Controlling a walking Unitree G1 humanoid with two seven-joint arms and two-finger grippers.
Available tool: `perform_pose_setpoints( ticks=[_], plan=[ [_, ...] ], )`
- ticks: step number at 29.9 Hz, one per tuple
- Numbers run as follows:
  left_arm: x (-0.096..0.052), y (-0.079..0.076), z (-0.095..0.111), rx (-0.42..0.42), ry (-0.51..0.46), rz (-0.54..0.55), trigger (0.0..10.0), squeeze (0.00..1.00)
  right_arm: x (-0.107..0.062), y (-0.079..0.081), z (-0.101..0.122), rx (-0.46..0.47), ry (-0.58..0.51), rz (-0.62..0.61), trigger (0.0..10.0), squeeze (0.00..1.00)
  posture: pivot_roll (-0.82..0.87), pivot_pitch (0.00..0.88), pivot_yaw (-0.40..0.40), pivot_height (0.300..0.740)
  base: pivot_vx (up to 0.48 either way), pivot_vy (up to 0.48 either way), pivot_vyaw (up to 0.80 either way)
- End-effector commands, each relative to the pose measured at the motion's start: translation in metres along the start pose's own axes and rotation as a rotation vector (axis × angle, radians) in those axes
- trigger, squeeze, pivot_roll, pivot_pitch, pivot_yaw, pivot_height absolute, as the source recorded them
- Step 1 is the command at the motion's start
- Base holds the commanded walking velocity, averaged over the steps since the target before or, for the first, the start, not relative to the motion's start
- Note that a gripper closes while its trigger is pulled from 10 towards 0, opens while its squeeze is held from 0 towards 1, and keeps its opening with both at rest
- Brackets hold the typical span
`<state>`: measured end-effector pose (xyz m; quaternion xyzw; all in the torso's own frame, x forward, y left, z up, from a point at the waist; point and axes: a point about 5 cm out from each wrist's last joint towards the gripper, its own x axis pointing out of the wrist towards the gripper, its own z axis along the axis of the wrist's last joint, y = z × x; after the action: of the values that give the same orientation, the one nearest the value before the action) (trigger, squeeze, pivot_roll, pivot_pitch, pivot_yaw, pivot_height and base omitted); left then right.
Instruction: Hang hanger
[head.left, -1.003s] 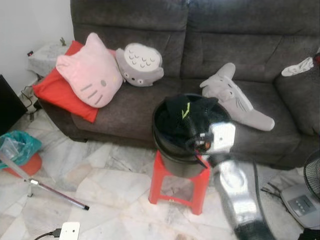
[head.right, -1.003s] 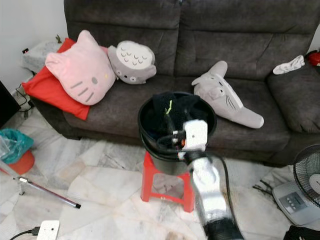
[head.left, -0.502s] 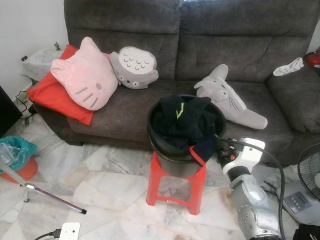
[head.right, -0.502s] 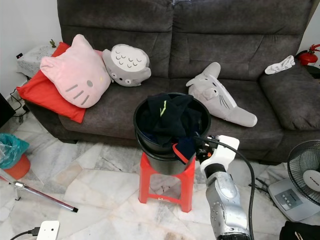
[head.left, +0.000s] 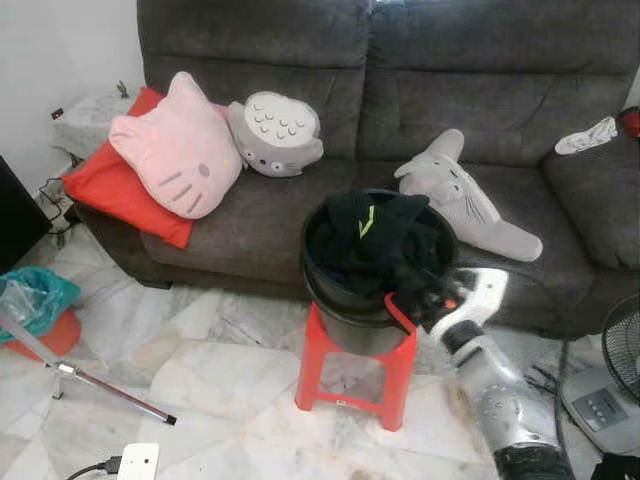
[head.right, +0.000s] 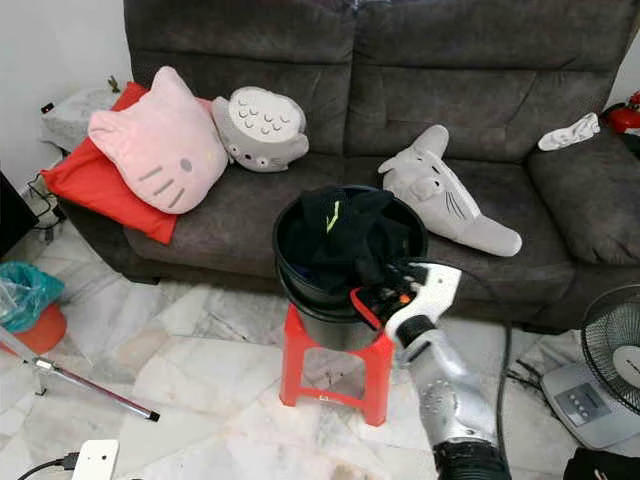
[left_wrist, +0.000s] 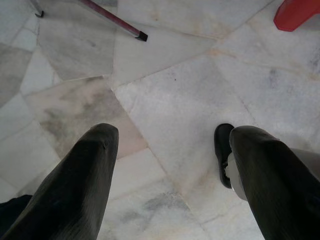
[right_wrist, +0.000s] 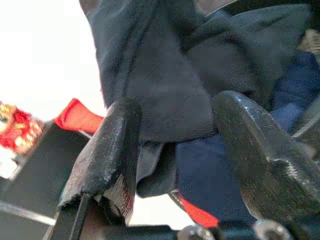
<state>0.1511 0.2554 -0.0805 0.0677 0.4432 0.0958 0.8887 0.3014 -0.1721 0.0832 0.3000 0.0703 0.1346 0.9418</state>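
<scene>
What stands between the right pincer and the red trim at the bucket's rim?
Dark clothing does. At the black bucket, the open right pincer straddles a fold of that cloth. The fold drapes over what looks like the red trim of the clothing, leaving just a red sliver peeking out beneath it.

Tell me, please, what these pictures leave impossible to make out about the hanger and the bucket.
- Hanger: a red curved piece at the bucket rim is trim on the dark clothes; the hanger itself can't be made out.
- Bucket contents below the top layer: buried under the clothes in both eye views.
- Right gripper: jaws apart around dark cloth; grip unclear, view too close.
- Hanging place: cannot tell.
</scene>
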Motion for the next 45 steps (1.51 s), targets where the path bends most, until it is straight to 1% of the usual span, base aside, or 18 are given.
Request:
perform_pose_setpoints(
  ticks=[1,4,10,18,19,21,22,24,25,27,28,29,30,31,32,36,40,45],
  plan=[
    [-0.001,0.005,-0.002,-0.004,0.004,0.020,10.0,0.00,0.000,-0.001,0.002,0.038,-0.011,0.016,10.0,0.00,-0.11,0.000,0.031,0.740,0.000,0.000,0.00],
    [-0.001,0.005,-0.002,-0.002,0.003,0.020,10.0,0.00,-0.004,-0.008,0.004,0.079,-0.029,0.011,10.0,0.00,-0.12,0.000,0.035,0.740,0.000,0.000,0.00],
    [-0.001,0.005,-0.002,0.000,-0.001,0.019,10.0,0.00,-0.005,-0.015,0.002,0.109,-0.016,0.033,10.0,0.00,-0.11,0.000,0.034,0.740,0.000,0.000,0.00],
    [0.000,0.001,0.000,-0.025,-0.012,0.005,10.0,0.00,-0.005,-0.015,-0.002,0.075,-0.008,0.041,10.0,0.00,-0.11,0.000,0.033,0.740,0.000,0.000,0.00],
    [0.000,0.001,0.000,-0.026,-0.013,0.004,10.0,0.00,-0.006,-0.009,-0.001,0.031,-0.025,0.085,10.0,0.00,-0.11,0.000,0.033,0.740,0.000,0.000,0.00],
    [0.000,0.001,0.000,-0.024,-0.014,0.005,10.0,0.00,-0.008,0.004,0.005,-0.013,-0.070,0.178,10.0,0.00,-0.11,0.000,0.033,0.740,0.000,0.000,0.00],
    [0.000,0.001,0.001,-0.023,-0.016,0.005,10.0,0.00,-0.011,0.015,0.016,-0.089,-0.160,0.210,10.0,0.00,-0.11,0.000,0.033,0.740,0.000,0.000,0.00],
    [0.000,0.001,0.002,-0.026,-0.019,0.005,10.0,0.00,-0.012,0.017,0.024,-0.098,-0.237,0.169,10.0,0.00,-0.11,0.000,0.031,0.740,0.000,0.000,0.00],
    [0.000,0.001,0.002,-0.029,-0.020,0.006,10.0,0.00,-0.013,0.015,0.028,-0.142,-0.275,0.103,10.0,0.00,-0.11,0.000,0.033,0.740,0.000,0.000,0.00],
    [0.000,0.002,0.002,-0.030,-0.021,0.005,10.0,0.00,-0.016,0.009,0.034,-0.325,-0.327,-0.062,10.0,0.00,-0.11,0.000,0.032,0.740,0.000,0.000,0.00],
    [0.000,0.002,0.002,-0.029,-0.020,0.005,10.0,0.00,-0.021,0.006,0.039,-0.460,-0.367,-0.169,10.0,0.00,-0.11,0.000,0.032,0.740,0.000,0.000,0.00],
    [0.000,0.002,0.002,-0.030,-0.020,0.005,10.0,0.00,-0.024,0.008,0.041,-0.541,-0.385,-0.196,10.0,0.00,-0.12,0.000,0.033,0.740,0.000,0.000,0.00],
    [0.000,0.003,0.002,-0.030,-0.020,0.005,10.0,0.00,-0.026,0.010,0.043,-0.594,-0.398,-0.207,10.0,0.00,-0.12,0.000,0.033,0.740,0.000,0.000,0.00],
    [0.000,0.003,0.002,-0.030,-0.019,0.005,10.0,0.00,-0.032,0.016,0.043,-0.689,-0.421,-0.226,10.0,0.00,-0.12,0.000,0.034,0.740,0.000,0.000,0.00],
    [0.000,0.003,0.001,-0.029,-0.018,0.004,10.0,0.00,-0.035,0.021,0.041,-0.670,-0.434,-0.237,10.0,0.00,-0.12,0.000,0.035,0.740,0.000,0.000,0.00],
    [0.000,0.003,0.002,-0.027,-0.017,0.002,10.0,0.00,-0.038,0.024,0.031,-0.649,-0.418,-0.236,10.0,0.00,-0.12,0.000,0.036,0.740,0.000,0.000,0.00],
    [0.000,0.002,0.002,-0.027,-0.017,0.002,10.0,0.00,-0.033,0.031,0.019,-0.681,-0.415,-0.225,10.0,0.00,-0.12,0.000,0.034,0.740,0.000,0.000,0.00],
    [0.000,0.000,0.002,-0.030,-0.015,0.001,10.0,0.00,-0.031,0.034,0.019,-0.714,-0.403,-0.216,10.0,0.00,-0.12,0.000,0.030,0.740,0.099,0.000,0.00]
  ],
)
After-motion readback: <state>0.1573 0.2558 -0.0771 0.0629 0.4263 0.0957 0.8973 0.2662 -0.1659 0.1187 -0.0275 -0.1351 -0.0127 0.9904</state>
